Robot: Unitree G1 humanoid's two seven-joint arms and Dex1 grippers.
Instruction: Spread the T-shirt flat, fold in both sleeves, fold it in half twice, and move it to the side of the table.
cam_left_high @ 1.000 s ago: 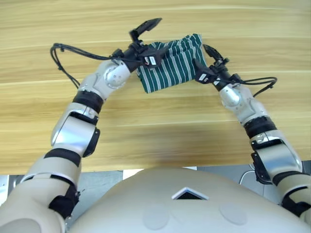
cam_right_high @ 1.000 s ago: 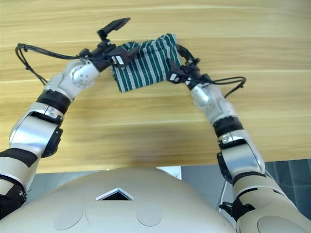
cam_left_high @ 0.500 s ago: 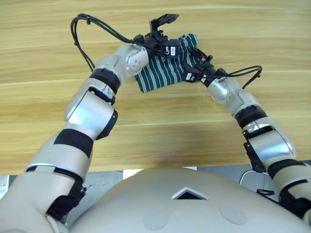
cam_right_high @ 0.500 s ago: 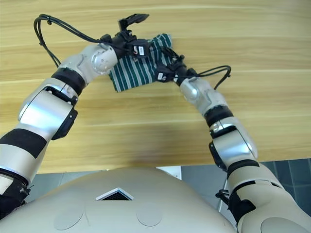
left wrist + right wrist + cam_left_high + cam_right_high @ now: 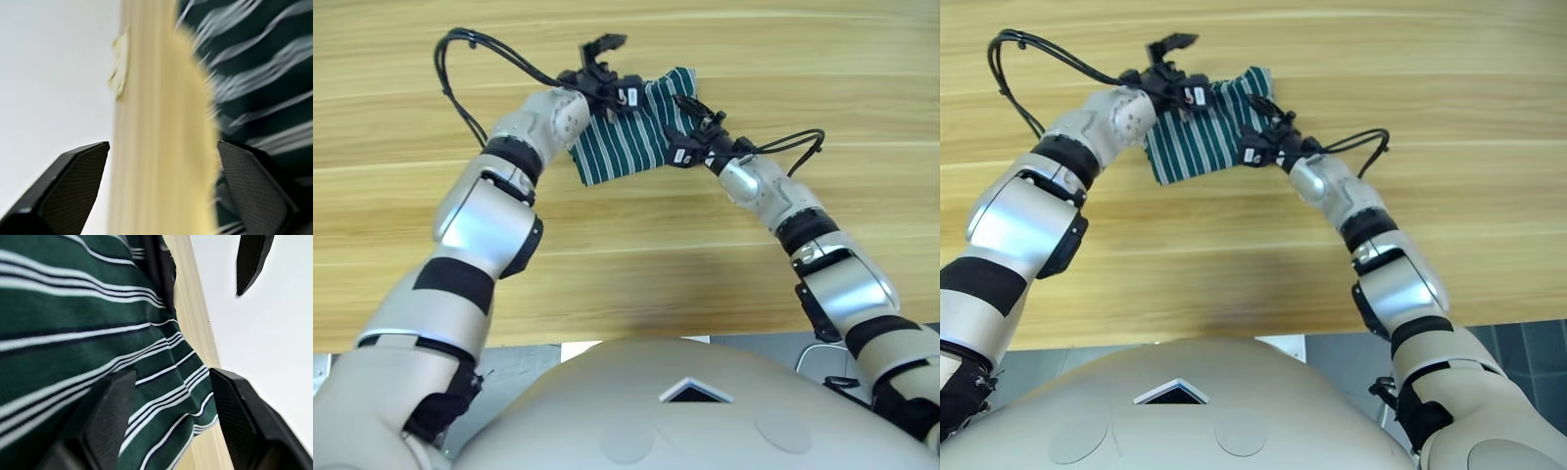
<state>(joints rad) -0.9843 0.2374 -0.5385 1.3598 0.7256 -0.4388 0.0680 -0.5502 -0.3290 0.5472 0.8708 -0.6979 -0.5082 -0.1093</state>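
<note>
Pale wooden plank table [image 5: 607, 255] over grey floor, folded dark green white-striped T-shirt [image 5: 626, 142] at its far middle, left gripper [image 5: 604, 61] spread wide at the left corner, right gripper [image 5: 683, 129] parted, apparently on the right edge.

— How does your T-shirt [image 5: 628, 140] look?
— Dark green with thin white stripes, folded into a small, slightly rumpled rectangle.
— And where do you see it?
— Lying on the wooden table [image 5: 822, 59], turned askew to its grain.
</note>
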